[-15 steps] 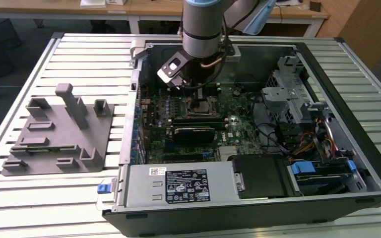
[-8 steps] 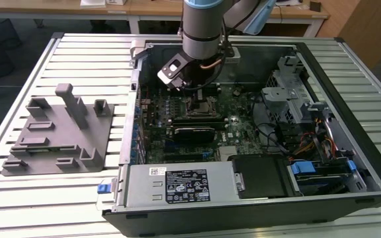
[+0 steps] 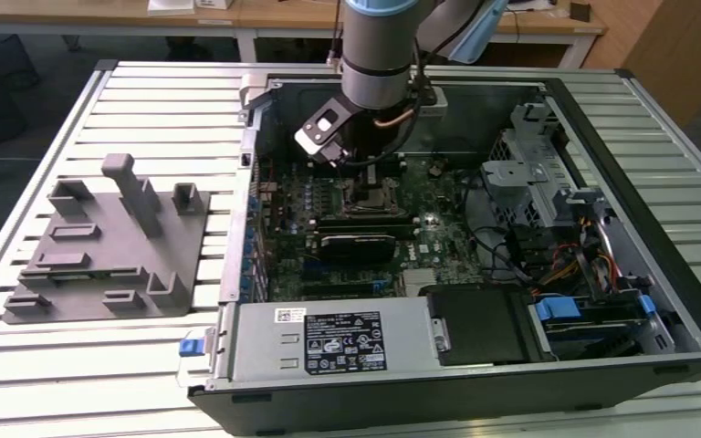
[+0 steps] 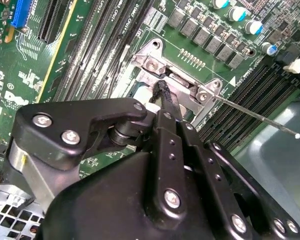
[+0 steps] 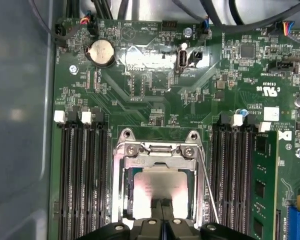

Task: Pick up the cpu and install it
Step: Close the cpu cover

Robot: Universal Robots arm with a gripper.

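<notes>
Silver-topped cpu (image 5: 160, 186) is already lying flat inside the socket (image 5: 121, 180), as far as we can tell from the first wrist view. So the pick-up and the drop-in both look done to us.

The gripper (image 5: 162, 212) hangs right over the socket with its tips down at one edge of the cpu. Its fingers are pinched together and we can't see anything between them. We can't say whether they actually touch the chip.

What's left, we reckon, is locking it in. The thin metal lever (image 4: 255, 116) sticks out free beside the socket, so it doesn't look latched.

Memory slots (image 5: 82, 175) flank the socket on both sides. The grey fixture plate (image 3: 107, 246) sits well away from the socket, outside the case (image 3: 643, 146).
</notes>
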